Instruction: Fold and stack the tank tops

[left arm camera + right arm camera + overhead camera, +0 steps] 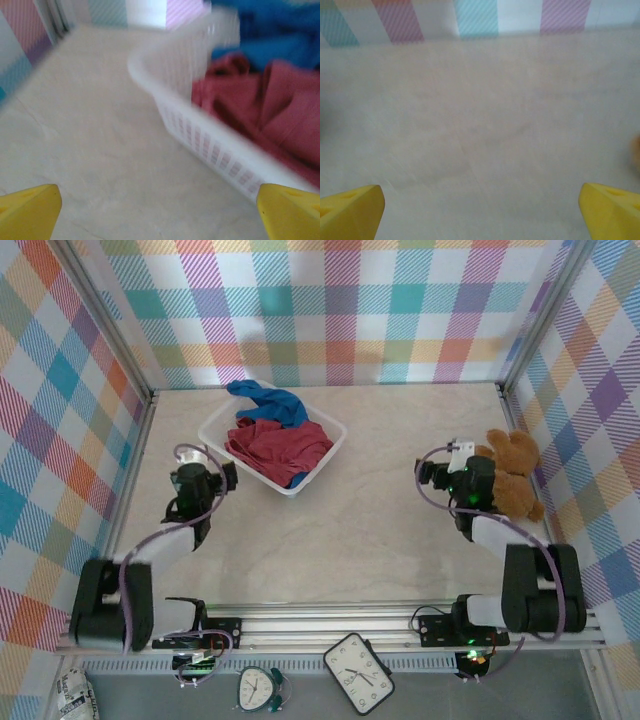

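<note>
The tank tops lie crumpled in a white mesh basket point(240, 465) at the back left of the table. A dark red top point(278, 448) fills it, and a blue top point(268, 403) hangs over its far rim. My left gripper point(210, 462) is open just left of the basket and holds nothing. In the left wrist view its yellow fingertips point(27, 210) stand wide apart over bare table, with the basket point(210, 145), the red cloth point(285, 110) and the blue cloth point(280, 40) to the right. My right gripper point(443, 460) is open and holds nothing; in the right wrist view it point(480, 215) faces bare table.
A brown teddy bear point(515, 475) sits against the right wall, right beside the right wrist; a sliver of it point(636, 155) shows at the right wrist view's edge. Plaid walls close in three sides. Open tabletop lies between the arms. Clocks point(357, 672) lie beyond the front rail.
</note>
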Robot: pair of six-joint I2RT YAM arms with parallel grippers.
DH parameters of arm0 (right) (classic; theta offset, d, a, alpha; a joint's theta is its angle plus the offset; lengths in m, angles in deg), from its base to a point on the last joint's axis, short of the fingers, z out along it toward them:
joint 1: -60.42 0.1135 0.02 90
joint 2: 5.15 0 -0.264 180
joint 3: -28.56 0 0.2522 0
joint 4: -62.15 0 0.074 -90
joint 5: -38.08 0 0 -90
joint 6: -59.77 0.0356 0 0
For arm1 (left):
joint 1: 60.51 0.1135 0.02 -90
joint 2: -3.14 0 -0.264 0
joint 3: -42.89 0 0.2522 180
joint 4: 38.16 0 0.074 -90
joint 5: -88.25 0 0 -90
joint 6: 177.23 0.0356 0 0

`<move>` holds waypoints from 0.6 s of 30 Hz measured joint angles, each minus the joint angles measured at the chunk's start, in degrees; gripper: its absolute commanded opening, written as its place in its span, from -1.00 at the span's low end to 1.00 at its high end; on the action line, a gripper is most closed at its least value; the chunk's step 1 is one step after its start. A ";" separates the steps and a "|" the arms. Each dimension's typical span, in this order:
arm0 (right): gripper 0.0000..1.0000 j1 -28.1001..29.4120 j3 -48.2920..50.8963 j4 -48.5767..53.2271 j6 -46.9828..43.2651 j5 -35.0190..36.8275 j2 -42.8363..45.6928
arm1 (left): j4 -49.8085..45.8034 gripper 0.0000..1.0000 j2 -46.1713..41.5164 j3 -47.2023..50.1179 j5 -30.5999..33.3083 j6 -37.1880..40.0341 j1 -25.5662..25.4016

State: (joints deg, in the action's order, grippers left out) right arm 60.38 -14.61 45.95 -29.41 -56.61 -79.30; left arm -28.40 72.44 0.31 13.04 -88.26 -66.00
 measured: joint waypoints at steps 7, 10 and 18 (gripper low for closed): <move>0.98 0.46 -11.89 10.40 4.22 -12.68 4.72 | -20.79 0.89 -13.49 -11.02 1.55 -9.27 0.00; 0.98 2.43 -17.75 15.13 6.05 -19.26 2.75 | -28.09 0.69 -11.76 -14.25 -0.81 -16.63 0.00; 0.98 14.56 -35.45 26.82 6.21 -25.38 -11.47 | -39.08 0.54 0.02 -21.03 -5.81 -34.84 -2.29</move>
State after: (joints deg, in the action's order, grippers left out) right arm 74.94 -50.06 72.77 -23.20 -81.98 -90.77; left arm -67.48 72.46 -20.72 7.22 -123.10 -68.30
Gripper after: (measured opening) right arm 0.991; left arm 0.778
